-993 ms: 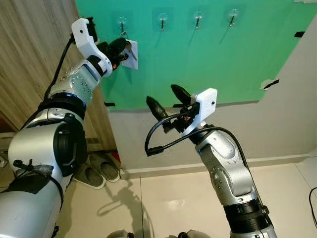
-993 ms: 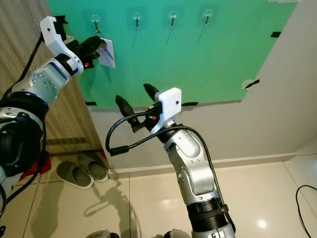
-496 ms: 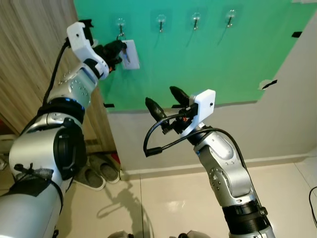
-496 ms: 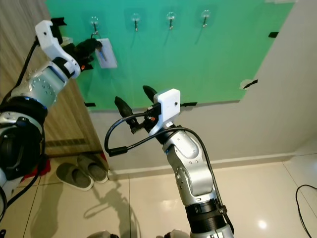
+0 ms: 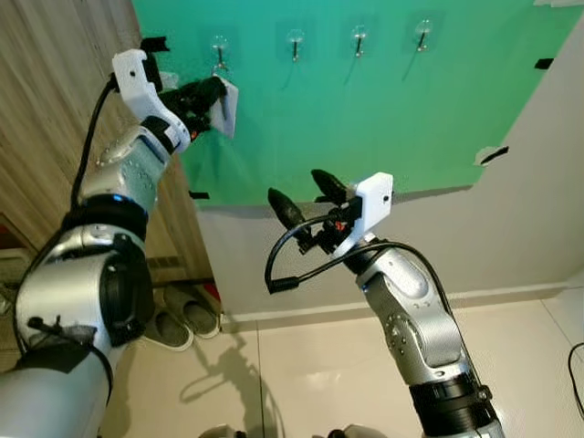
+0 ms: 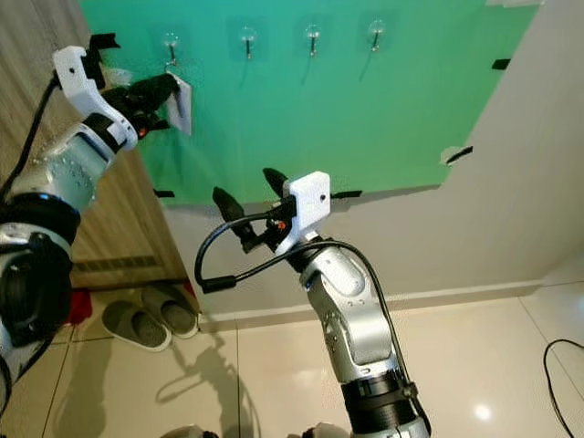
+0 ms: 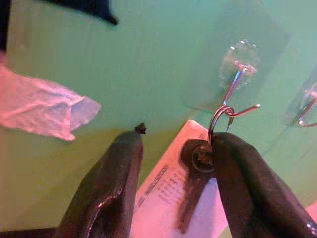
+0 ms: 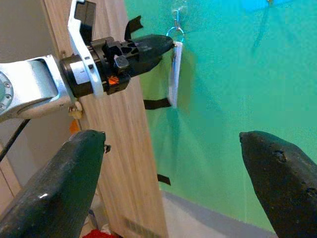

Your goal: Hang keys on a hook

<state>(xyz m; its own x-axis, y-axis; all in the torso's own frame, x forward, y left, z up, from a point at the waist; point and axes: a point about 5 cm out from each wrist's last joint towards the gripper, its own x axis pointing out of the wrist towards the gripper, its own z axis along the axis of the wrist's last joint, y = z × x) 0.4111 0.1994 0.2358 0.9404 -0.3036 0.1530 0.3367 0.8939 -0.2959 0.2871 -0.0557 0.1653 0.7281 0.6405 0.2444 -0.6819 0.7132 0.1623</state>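
The keys, a dark key on a metal ring with a white tag, hang at the leftmost clear hook on the green board. In the left wrist view the ring sits over the hook's wire. My left gripper is raised to that hook and is open. Its fingers stand apart, and the key's head rests against one of them. My right gripper is open and holds nothing, lower down in front of the board's bottom edge.
Three more clear hooks line the board to the right. A wooden panel stands on the left. Grey slippers lie on the tiled floor by the wall. A black cable lies at the far right.
My left gripper has drawn slightly left, away from the board. The white tag has swung a little under the hook. The right arm has hardly moved.
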